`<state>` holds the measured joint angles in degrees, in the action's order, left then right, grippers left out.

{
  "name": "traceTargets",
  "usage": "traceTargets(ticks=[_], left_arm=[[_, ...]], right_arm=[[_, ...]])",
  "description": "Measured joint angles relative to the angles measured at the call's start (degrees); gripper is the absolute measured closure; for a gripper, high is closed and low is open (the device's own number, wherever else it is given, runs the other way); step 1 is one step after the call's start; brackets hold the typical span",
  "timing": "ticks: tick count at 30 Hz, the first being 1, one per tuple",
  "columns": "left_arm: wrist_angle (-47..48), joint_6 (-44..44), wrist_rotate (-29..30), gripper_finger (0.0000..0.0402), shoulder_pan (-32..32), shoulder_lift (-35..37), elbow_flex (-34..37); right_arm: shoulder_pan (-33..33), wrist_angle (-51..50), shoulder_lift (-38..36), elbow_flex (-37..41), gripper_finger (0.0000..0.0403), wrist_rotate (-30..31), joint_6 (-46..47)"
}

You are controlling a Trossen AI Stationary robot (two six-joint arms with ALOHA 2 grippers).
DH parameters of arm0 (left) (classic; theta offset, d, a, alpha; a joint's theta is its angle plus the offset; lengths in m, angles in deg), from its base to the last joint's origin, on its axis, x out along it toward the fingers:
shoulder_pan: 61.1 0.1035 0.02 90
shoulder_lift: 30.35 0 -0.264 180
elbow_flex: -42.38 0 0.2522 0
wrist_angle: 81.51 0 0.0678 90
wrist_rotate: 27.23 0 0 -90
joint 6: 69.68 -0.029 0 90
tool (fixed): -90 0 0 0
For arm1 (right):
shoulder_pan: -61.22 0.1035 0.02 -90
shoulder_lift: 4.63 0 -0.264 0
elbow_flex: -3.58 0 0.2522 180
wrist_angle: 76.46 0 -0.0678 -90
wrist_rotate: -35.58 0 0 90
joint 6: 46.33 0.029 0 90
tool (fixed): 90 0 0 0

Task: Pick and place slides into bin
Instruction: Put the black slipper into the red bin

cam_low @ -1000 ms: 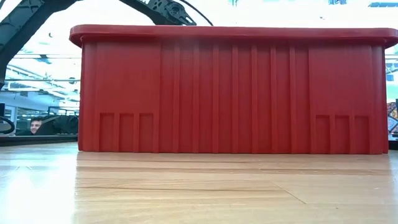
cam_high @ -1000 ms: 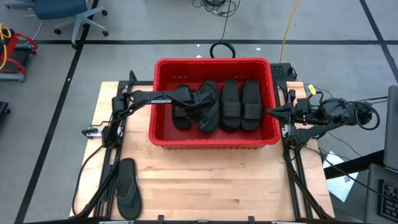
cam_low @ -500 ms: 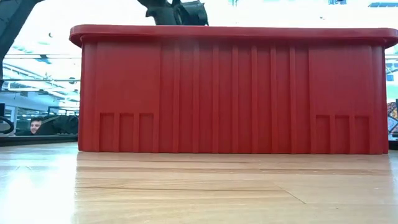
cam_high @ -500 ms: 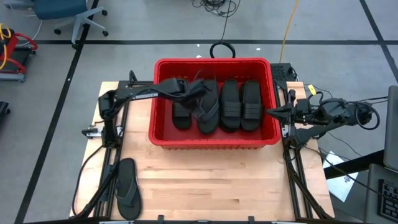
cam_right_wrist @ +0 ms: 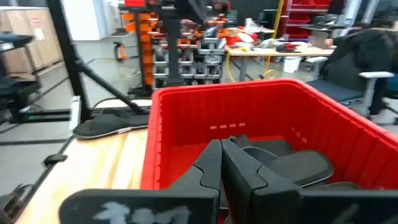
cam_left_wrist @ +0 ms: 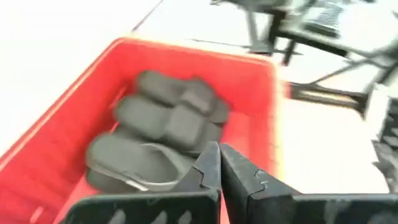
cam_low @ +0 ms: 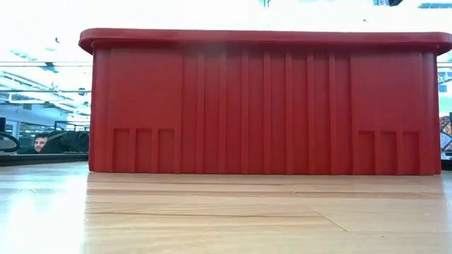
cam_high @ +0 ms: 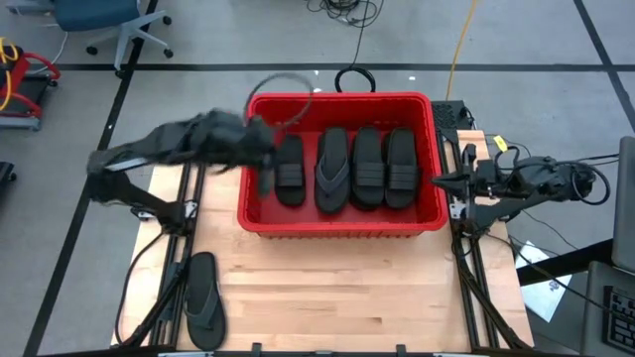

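Note:
The red bin (cam_high: 340, 222) stands in the middle of the table and fills the low view (cam_low: 261, 106). In it lie three black band slides (cam_high: 368, 167) and one dark thong flip-flop (cam_high: 332, 174), side by side and flat on the bin floor. Another thong flip-flop (cam_high: 203, 297) lies sole-down on the table at the near left. My left gripper (cam_high: 264, 164) is shut and empty over the bin's left wall; its wrist view (cam_left_wrist: 219, 149) looks into the bin. My right gripper (cam_high: 437, 180) is shut and empty just right of the bin's right wall (cam_right_wrist: 221, 146).
A black loop handle (cam_high: 354, 79) lies behind the bin's far wall. Bare wooden table (cam_high: 337, 288) stretches between the bin and the near edge. A person (cam_low: 40, 141) shows in the room beyond the table's edge.
My left gripper has pulled back from over the middle of the bin toward the table's left edge, moving fast, and is done nudging the thong flip-flop straight. The flip-flop, lying askew a second ago, now lies flat in the bin between two band slides.

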<state>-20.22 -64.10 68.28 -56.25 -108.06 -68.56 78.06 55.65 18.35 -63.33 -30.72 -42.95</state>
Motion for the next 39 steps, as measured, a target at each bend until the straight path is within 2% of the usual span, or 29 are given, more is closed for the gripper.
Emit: traceTargets(ticks=[3, 7, 10, 14, 19, 24, 30, 33, 36, 39], left_arm=[[3.3, -0.8, 7.0, 0.0401, -8.5, 2.5, 0.0], [14.7, 14.6, 16.1, 0.0401, -17.5, 3.1, 0.1], [24.3, 28.0, 17.0, 0.0401, -23.9, 2.4, 0.9], [27.7, 39.7, 16.6, 0.0401, -31.6, 2.6, 7.2], [23.0, 57.2, 11.9, 0.04, -41.0, 4.8, 18.8], [18.9, 75.2, 10.0, 0.0392, -46.6, 4.8, 29.4], [15.9, 97.0, 1.0, 0.036, -52.5, 4.8, 39.8], [8.6, 100.2, 1.0, 0.0324, -56.9, 4.8, 41.9], [2.3, 100.7, 5.0, 0.0275, -60.8, 4.8, 43.4], [0.7, 102.1, 8.4, 0.0218, -63.5, 4.8, 43.9]], right_arm=[[0.0, -1.5, -1.1, 0.0, 0.0403, -2.0, -1.2], [0.0, -3.9, -2.0, 0.0, 0.0403, -4.4, -4.3], [0.0, -4.8, -2.0, 0.0, 0.0403, -4.5, -5.3], [0.0, -3.8, -1.9, 0.0, 0.0403, -4.5, -4.2], [0.0, -3.6, -1.8, 0.0, 0.0403, -4.4, -1.1], [0.0, -1.2, -1.8, 0.0, 0.0403, -3.0, -0.7], [0.0, 1.4, -1.8, 0.0, 0.0403, 0.6, -1.0], [0.0, 1.4, -1.8, 0.0, 0.0403, 0.6, -0.8], [0.0, 1.5, -1.8, 0.0, 0.0403, 0.7, 1.4], [0.0, 1.7, -1.8, 0.0, 0.0403, 0.7, 2.5]])
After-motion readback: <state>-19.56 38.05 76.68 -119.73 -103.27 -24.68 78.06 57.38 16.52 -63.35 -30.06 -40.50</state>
